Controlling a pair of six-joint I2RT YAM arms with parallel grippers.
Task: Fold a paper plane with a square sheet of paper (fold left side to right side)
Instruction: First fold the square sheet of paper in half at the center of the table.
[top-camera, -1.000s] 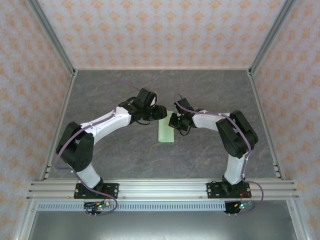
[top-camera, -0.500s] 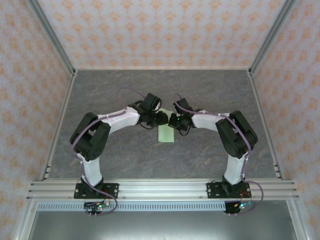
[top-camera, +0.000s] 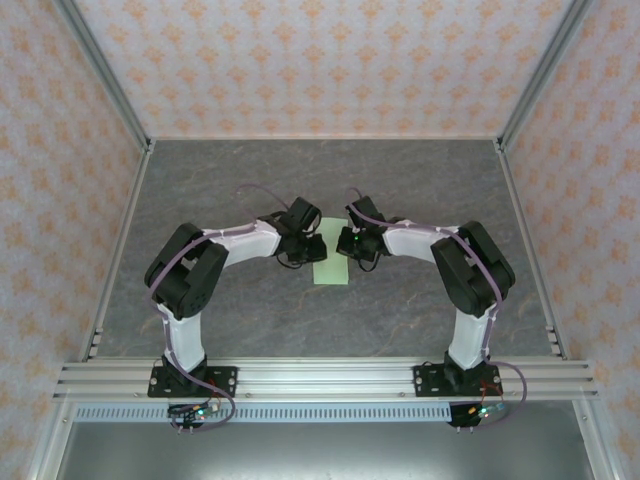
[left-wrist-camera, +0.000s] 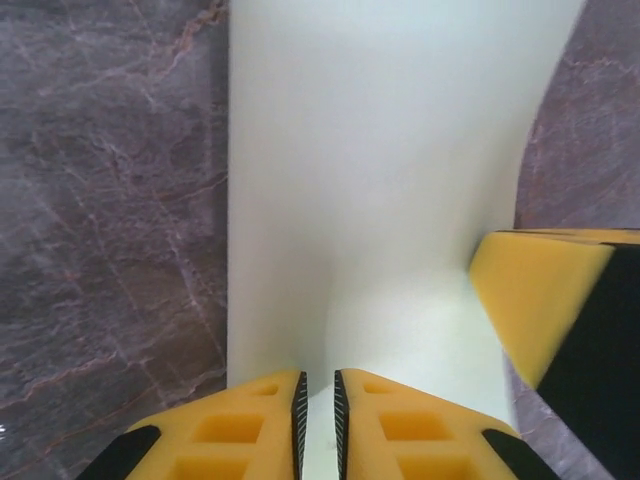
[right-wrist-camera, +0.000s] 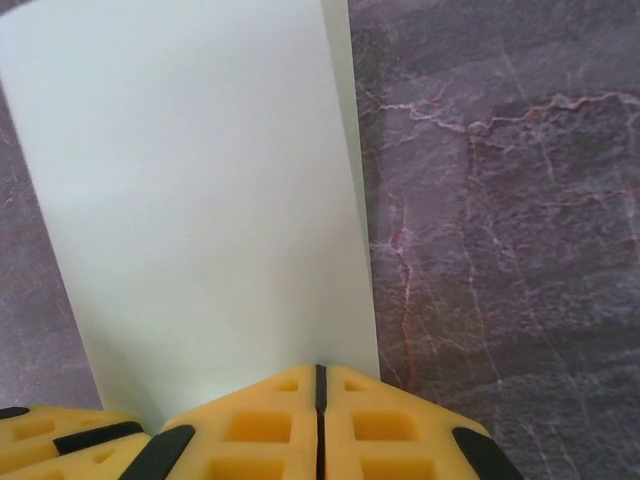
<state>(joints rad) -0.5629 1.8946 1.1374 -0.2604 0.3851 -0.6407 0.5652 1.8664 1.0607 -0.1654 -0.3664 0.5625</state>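
The square sheet of paper (top-camera: 331, 272), folded double mid-table (top-camera: 420, 180), is touched at one edge by the closed right gripper (right-wrist-camera: 320, 392) and faced by the left gripper (left-wrist-camera: 318, 405), drawn almost shut.

From above, both wrists covered parts of the left and right sides of the square sheet of paper (top-camera: 331, 272). In the left wrist view the sheet ran off the top edge, and a blurred yellow finger (left-wrist-camera: 535, 300) was cut off at the right. Whether the left gripper (left-wrist-camera: 318, 405) pinched paper in its narrow slit was unclear. The right gripper (right-wrist-camera: 321, 385) hid part of the sheet's right edge.
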